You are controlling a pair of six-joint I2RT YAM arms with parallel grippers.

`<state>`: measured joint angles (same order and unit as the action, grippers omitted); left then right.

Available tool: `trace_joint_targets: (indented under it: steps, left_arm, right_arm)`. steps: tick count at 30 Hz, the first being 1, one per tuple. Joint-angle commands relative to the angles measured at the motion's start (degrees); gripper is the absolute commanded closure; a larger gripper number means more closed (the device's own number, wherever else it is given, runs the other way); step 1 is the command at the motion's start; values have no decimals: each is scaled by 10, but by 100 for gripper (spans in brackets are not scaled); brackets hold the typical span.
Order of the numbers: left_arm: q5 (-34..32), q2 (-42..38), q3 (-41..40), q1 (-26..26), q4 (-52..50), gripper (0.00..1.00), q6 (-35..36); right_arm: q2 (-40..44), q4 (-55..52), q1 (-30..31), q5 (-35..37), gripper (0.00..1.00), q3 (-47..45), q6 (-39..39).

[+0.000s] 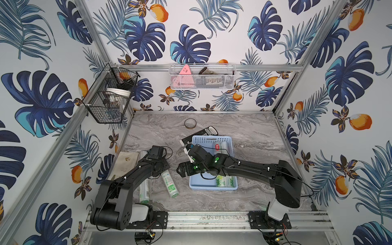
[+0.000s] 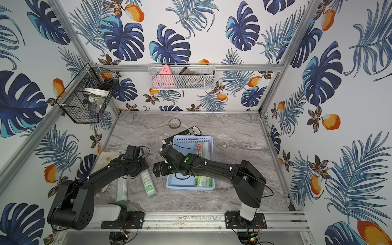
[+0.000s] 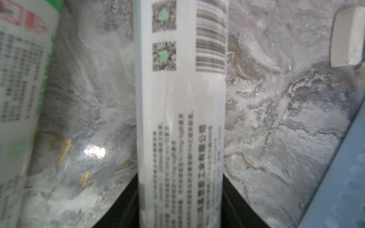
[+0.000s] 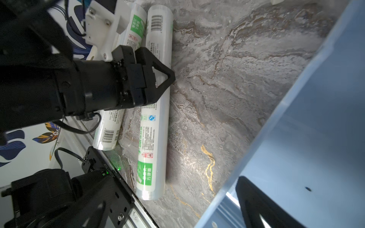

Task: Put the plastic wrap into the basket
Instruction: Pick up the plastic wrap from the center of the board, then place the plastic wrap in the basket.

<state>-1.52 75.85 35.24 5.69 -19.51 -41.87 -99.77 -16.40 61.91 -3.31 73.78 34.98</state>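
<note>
Robot test booth, aluminium frame (image 1: 212, 219), leaf-print wallpaper (image 1: 233, 27), marble-look tabletop (image 1: 254, 131)

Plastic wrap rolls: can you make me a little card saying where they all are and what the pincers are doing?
Basket rolls: two, side by side in the blue basket
Table rolls: two, beside the basket
Left pincer: shut on the table roll nearer the basket
Other table roll: partly under the left arm
Right pincer: open, empty, by the basket's left edge

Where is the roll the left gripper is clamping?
In both top views the roll lies on the table, between another loose roll and the blue basket.
</note>
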Motion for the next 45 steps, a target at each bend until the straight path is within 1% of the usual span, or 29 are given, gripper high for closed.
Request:
trace_joint_targets:
  steps: [1,6,11,17,18,20,27,35,41,45]
  left_arm:
    - [3,-23,15,7,-15,60,10]
    - [19,-66,26,17,-25,62,10]
    - [23,-106,49,37,-39,62,8]
    - [12,-125,101,84,-67,62,15]
    - [10,-126,108,94,-66,62,14]
    - [8,-125,122,110,-65,62,13]
    - [3,-92,170,161,-59,63,16]
    - [-10,-42,224,235,-41,63,20]
    - [-22,-2,256,284,-30,63,20]
    - [-26,26,275,312,-20,63,19]
  right_arm:
    - [18,-1,0,36,0,-13,7]
    - [51,3,-2,71,0,-40,19]
    - [89,16,-8,97,0,-68,28]
    - [128,21,-12,124,0,-83,33]
    - [135,22,-13,128,0,-101,33]
    - [146,20,-14,133,0,-106,33]
    - [179,13,-19,148,0,-123,38]
    - [227,14,-32,161,0,-150,40]
    - [251,9,-56,145,0,-167,45]
    - [272,13,-84,112,0,-186,57]
